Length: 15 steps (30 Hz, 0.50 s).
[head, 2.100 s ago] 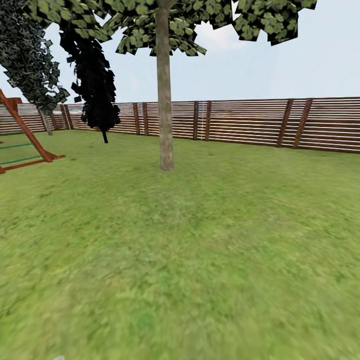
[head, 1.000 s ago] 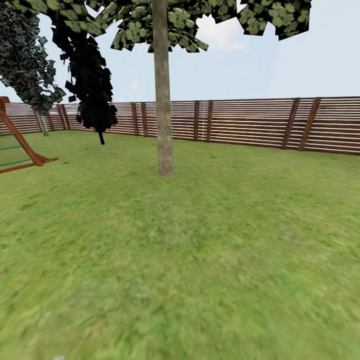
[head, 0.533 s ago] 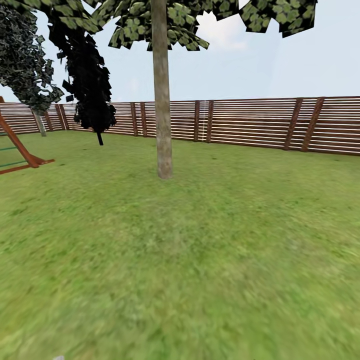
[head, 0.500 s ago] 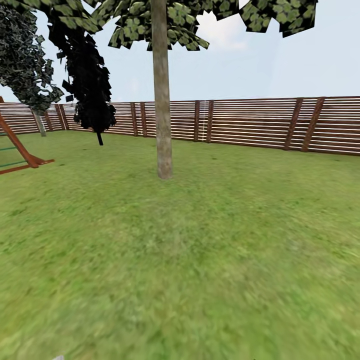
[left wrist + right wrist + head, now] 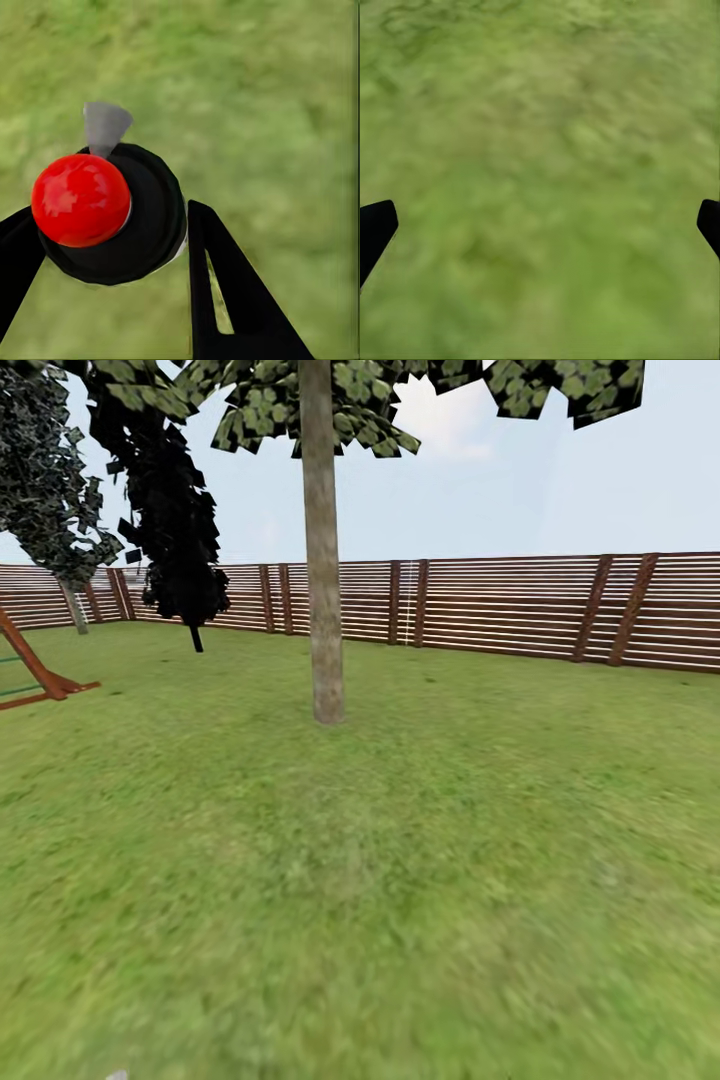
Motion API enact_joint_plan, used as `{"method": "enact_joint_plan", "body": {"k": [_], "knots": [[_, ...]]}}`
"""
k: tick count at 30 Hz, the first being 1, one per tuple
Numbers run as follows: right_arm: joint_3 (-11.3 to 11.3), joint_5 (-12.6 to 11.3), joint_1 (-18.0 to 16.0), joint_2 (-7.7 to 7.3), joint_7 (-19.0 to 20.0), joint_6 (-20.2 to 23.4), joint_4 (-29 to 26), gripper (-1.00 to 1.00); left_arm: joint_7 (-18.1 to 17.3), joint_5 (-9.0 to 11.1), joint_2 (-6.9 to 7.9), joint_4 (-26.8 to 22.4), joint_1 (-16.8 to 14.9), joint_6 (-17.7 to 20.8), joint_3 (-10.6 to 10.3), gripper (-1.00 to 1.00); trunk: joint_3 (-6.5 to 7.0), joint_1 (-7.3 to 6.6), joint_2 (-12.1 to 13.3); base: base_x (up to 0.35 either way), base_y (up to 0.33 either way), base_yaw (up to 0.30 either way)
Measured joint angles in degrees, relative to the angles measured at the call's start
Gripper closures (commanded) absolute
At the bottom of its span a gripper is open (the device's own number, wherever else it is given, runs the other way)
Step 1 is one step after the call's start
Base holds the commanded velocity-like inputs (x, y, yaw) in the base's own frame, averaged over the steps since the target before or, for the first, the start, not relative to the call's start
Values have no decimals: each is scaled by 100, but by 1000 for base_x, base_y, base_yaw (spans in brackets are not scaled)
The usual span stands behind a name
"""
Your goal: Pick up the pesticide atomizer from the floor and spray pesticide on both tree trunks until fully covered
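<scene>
- Grass lawn [image 5: 400, 920] fills the lower two thirds of my head view, ringed by the brown slat fence [image 5: 500, 605] across the middle of the frame.
- One thick tree trunk [image 5: 322, 560] stands just left of centre, well apart from me, its foliage along the top edge. I see no spray on its bark, though at this range I could not be sure.
- A black columnar tree [image 5: 175, 510] stands at upper left, and a red-brown wooden frame [image 5: 35, 675] sits at the left edge.
- My left gripper [image 5: 112, 247] grips the pesticide atomizer [image 5: 112, 214]: its black fingers [image 5: 217, 292] close on either side of the black body, red cap and grey nozzle facing the camera.
- My right gripper [image 5: 540, 225] is spread wide with nothing between its tips, over bare grass.
- As I judge it, pickup is done; closing on this trunk and spraying both trees remain.
</scene>
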Motion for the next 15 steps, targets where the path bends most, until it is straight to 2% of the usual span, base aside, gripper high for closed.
{"method": "enact_joint_plan", "body": {"k": [15], "knots": [[0,0,0,0,0,-3,0,-100,-5,-5,0,0,0,-5,-7,100,0,0,0,342,0,0]]}}
